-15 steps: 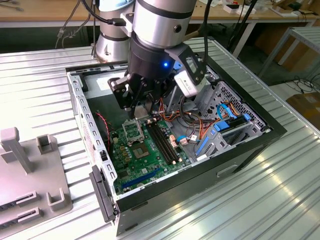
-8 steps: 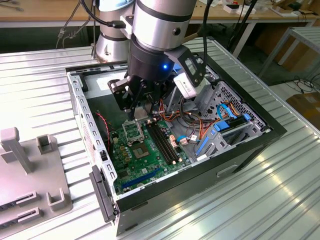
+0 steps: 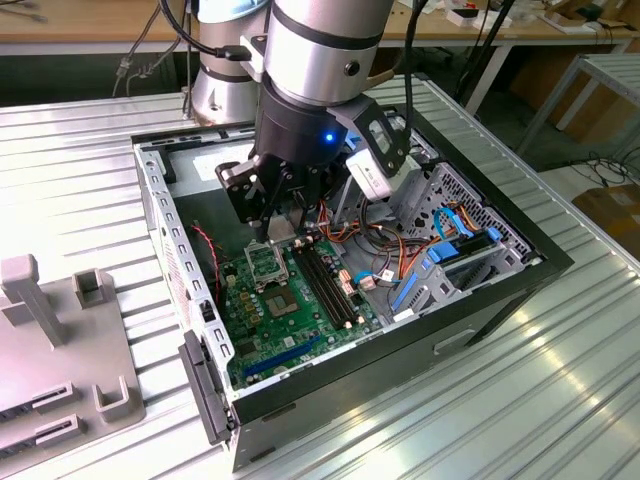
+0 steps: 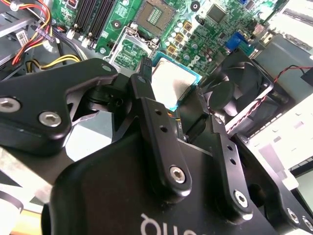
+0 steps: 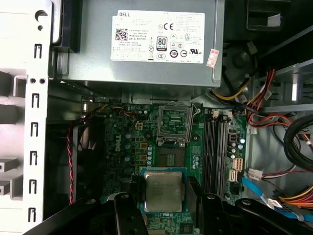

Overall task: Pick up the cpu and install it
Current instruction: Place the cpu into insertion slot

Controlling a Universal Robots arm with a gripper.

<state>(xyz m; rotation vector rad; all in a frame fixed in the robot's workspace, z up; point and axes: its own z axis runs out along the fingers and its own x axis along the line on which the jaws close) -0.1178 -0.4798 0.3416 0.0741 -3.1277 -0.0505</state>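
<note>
The cpu point(image 5: 164, 190), a small flat square chip with a silver-grey top and a green edge, is clamped between the two black fingers of my gripper point(image 5: 165, 195). In the second wrist view the cpu point(image 4: 172, 82) sits between the fingers point(image 4: 143, 78), held above the green motherboard point(image 4: 205, 34). The open socket point(image 5: 174, 122) with its metal frame lies a short way beyond the chip. In the exterior view my gripper point(image 3: 270, 215) hangs inside the open computer case, just above the socket point(image 3: 263, 264).
A grey power-supply box point(image 5: 146, 63) stands behind the socket. Black memory slots point(image 5: 219, 147) run beside it, with coloured cables point(image 5: 274, 122) further out. The bare dark socket point(image 5: 169, 159) sits beside its metal frame. A black fan point(image 4: 239, 83) and the case wall point(image 3: 165, 225) are close by.
</note>
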